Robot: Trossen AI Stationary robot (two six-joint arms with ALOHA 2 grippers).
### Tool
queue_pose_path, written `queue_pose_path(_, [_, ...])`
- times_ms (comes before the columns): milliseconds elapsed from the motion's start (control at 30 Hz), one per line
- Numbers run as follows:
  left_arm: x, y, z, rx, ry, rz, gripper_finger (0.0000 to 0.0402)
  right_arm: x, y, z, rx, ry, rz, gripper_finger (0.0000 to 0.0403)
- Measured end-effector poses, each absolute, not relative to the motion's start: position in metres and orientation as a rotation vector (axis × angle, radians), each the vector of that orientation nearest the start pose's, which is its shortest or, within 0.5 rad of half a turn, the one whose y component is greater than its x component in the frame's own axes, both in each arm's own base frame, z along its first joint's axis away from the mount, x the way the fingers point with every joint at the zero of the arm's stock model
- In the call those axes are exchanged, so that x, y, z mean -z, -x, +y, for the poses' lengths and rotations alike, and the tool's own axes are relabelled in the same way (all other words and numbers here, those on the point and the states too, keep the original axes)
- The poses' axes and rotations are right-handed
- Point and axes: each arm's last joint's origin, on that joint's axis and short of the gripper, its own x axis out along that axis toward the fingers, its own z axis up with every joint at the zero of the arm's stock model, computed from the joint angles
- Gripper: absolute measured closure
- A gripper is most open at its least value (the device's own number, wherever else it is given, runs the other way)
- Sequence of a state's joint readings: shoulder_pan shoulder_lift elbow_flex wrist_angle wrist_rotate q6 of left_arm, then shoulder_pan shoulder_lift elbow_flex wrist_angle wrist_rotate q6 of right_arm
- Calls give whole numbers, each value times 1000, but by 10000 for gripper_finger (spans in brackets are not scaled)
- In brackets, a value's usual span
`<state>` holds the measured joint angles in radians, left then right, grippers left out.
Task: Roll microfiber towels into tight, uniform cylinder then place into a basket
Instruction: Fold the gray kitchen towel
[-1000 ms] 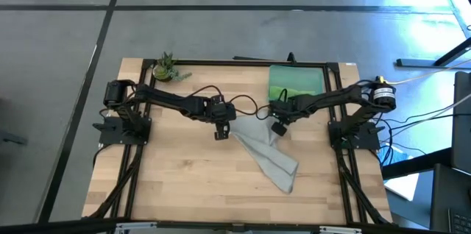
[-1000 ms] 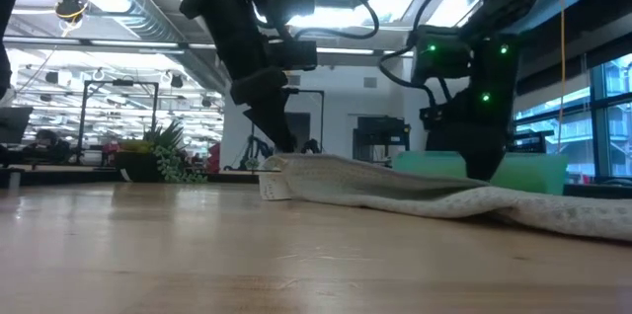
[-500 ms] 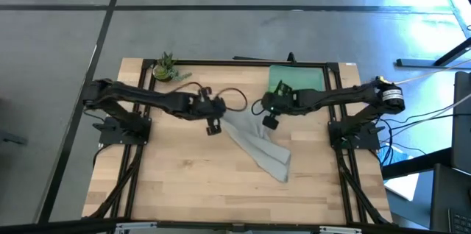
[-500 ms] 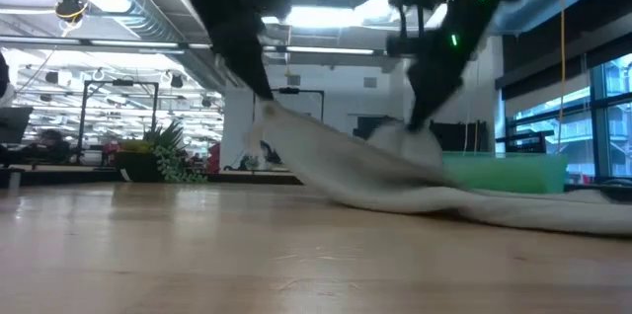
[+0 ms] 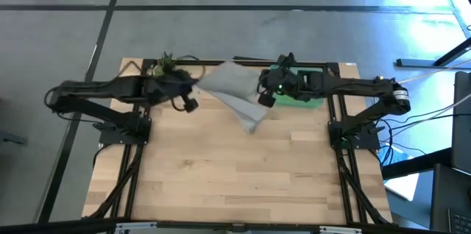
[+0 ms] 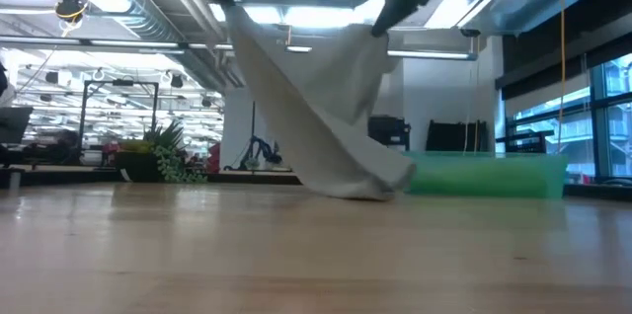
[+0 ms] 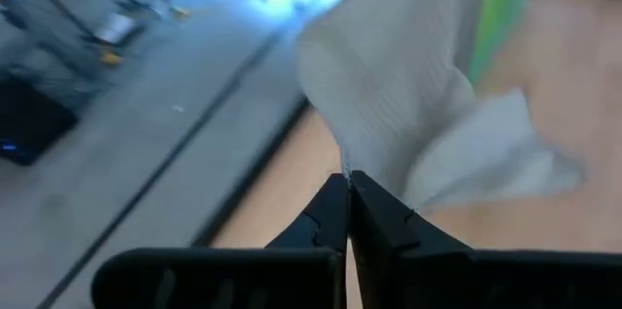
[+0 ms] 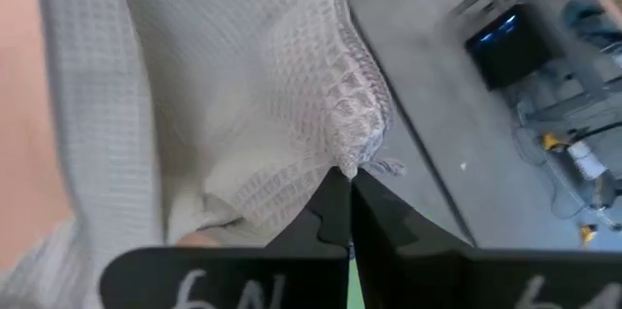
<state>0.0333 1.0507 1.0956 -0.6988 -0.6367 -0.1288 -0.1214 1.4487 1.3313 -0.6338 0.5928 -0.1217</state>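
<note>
The light grey towel [image 5: 234, 90] hangs between my two grippers near the table's far edge, its lower end [image 6: 360, 188] on the table. My left gripper [image 5: 193, 96] is shut on one top corner, my right gripper [image 5: 263, 94] on the other. The teal basket [image 5: 316, 87] stands at the far right with the lime green towel [image 5: 300, 100] in it; it also shows in the low view [image 6: 484, 174]. My left gripper pinches a corner of the grey towel [image 7: 342, 161] between its two fingertips. The cloth hangs away from the fingers and spreads toward the other arm. My right gripper pinches the towel's other corner [image 8: 352, 165], bunched, at its fingertips. The towel hangs below, lower end on the table.
A small potted plant [image 5: 165, 65] stands at the far left, close to my left arm. The near half of the wooden table [image 5: 235, 175] is bare wood. The basket lies just behind the hanging towel's right side.
Both grippers have risen and gone toward the table's far edge, drawing apart. The grey towel has been lifted from lying on the table to hanging spread between them, and its trailing end has slid across the table toward the far edge.
</note>
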Motion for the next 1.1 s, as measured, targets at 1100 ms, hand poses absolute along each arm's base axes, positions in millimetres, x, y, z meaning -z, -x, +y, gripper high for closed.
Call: queue_pose_path(1100, [-438,-194,64,-701,-413,610,401,-401,-296,-98,623,500,641,401])
